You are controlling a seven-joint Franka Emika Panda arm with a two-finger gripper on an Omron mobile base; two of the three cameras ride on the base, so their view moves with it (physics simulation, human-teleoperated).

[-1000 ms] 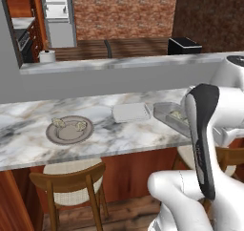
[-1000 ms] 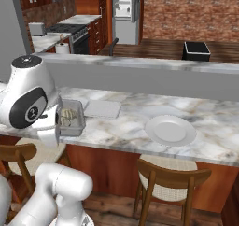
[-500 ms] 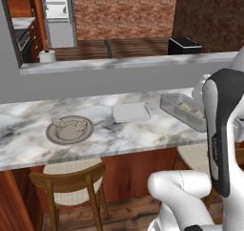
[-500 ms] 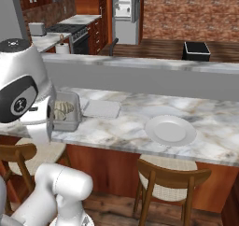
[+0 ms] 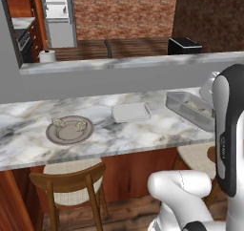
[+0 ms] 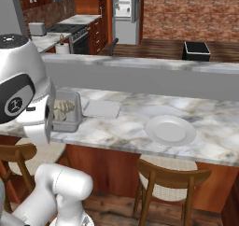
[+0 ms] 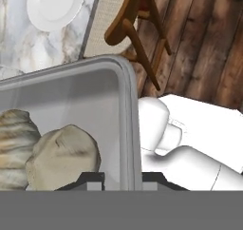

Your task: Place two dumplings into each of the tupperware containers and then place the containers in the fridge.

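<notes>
In the left base view, reading left to right, the worktop [image 5: 143, 134] carries a grey plate [image 5: 70, 130] with two dumplings [image 5: 59, 123], then the second container [image 5: 130, 112], empty and lying flat near the middle, then the loaded container [image 5: 189, 110] at the right end beside the arm. The hand view shows the loaded container's rim wall [image 7: 127, 129] running up between the fingertips, with two dumplings [image 7: 61, 157] inside, to the left of that wall. The hand [image 7: 122, 180] is closed on this rim, gripping the container by one edge, so the tray extends sideways from the grip. The fridge [image 6: 126, 8] stands open at the far end of the kitchen, well apart, beyond the raised grey ledge. The carry will likely require keeping the tray level, since its load sits off to one side of the grip.
</notes>
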